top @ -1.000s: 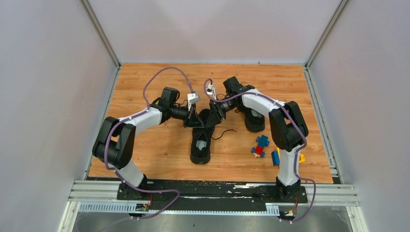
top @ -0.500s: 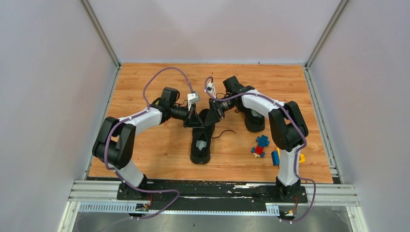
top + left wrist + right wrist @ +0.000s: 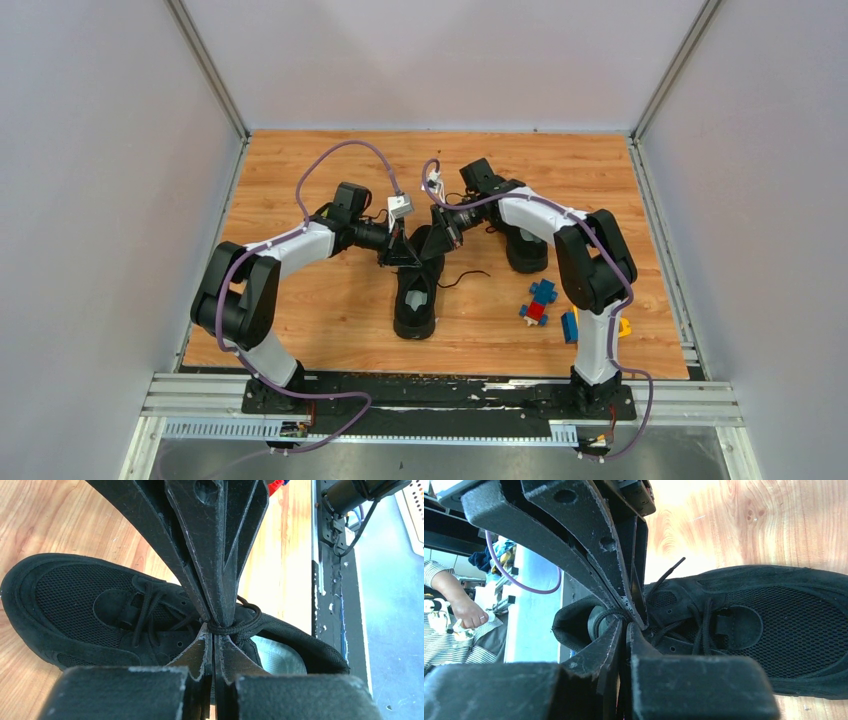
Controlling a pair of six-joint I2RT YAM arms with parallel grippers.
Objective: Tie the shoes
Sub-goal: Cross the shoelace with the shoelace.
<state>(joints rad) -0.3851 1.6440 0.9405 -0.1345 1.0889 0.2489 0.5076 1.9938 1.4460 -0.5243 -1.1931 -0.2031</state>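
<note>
Movement since a second ago is slight: both claws creep leftward over the near shoe [image 3: 415, 300], centred on the surface [image 3: 320, 300]. Left claw [image 3: 218, 625] stays clamped on a lace [image 3: 247, 621]; right claw [image 3: 628, 624] is closed, contents unclear. Knot likely tightening.

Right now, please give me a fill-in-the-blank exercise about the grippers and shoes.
The left gripper is shut on a thin black ___ of the black fabric sneaker.
The right gripper is ___, not open.
The small blue-red-yellow toy blocks lie on the ___ arm's side.
Missing: lace; shut; right.
</note>
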